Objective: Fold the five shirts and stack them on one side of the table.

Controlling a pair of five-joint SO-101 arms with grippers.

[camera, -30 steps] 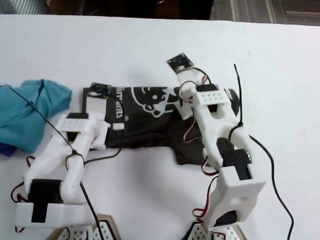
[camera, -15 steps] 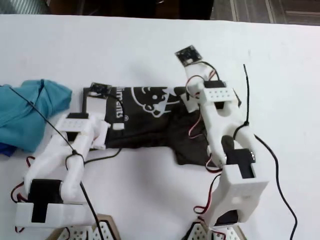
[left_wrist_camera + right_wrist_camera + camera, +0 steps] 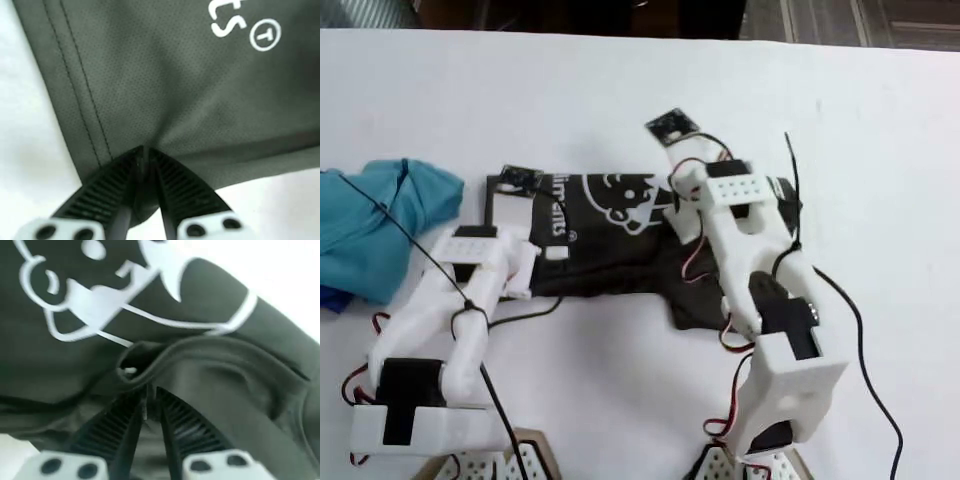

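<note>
The black shirt (image 3: 610,235) lies mid-table with bare table (image 3: 520,90) beyond; the wrist views show the left gripper (image 3: 145,155) pinched closed on its hem and the right gripper (image 3: 149,392) on a collar fold, while the high view adds a teal shirt (image 3: 380,225) at the edge.
</note>
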